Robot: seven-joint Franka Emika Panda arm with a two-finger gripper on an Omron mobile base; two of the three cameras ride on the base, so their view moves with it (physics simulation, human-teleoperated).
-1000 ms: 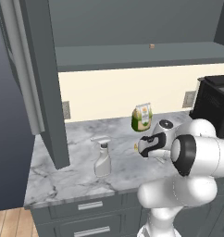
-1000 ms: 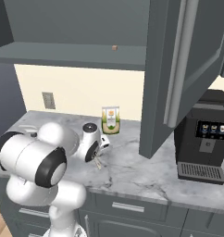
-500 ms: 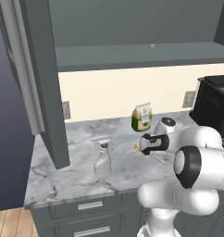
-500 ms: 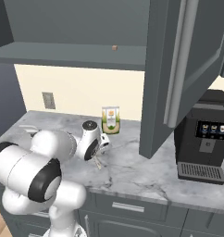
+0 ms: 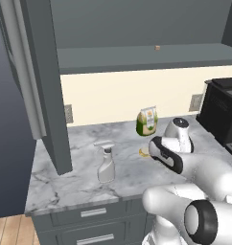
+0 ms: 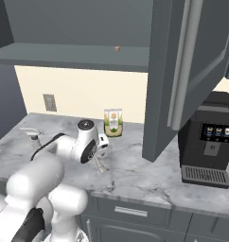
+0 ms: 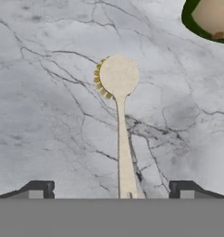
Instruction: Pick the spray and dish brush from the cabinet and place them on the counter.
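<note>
The spray (image 5: 106, 165) stands upright on the counter (image 5: 65, 179), left of my hand; it also peeks out behind my arm (image 6: 31, 136). The dish brush (image 7: 119, 106) lies flat on the marble, with its round head away from my hand and its cream handle running back between my fingertips. My gripper (image 7: 111, 192) hovers just over the handle's end, open, with both jaws standing well clear of the handle. From the base views the gripper (image 6: 98, 155) points down at the counter by the brush (image 6: 100, 165). The cabinet (image 5: 137, 57) stands open above.
A green-and-cream pouch (image 5: 146, 122) stands against the back wall just beyond the brush. A black coffee machine (image 6: 208, 142) occupies the counter's right end. The cabinet doors (image 6: 182, 71) hang open at both sides. A small brown item (image 5: 157, 48) sits on the shelf.
The jaws hover open over the dish brush, which still rests on the counter. My elbow has swung lower and toward the cameras.
</note>
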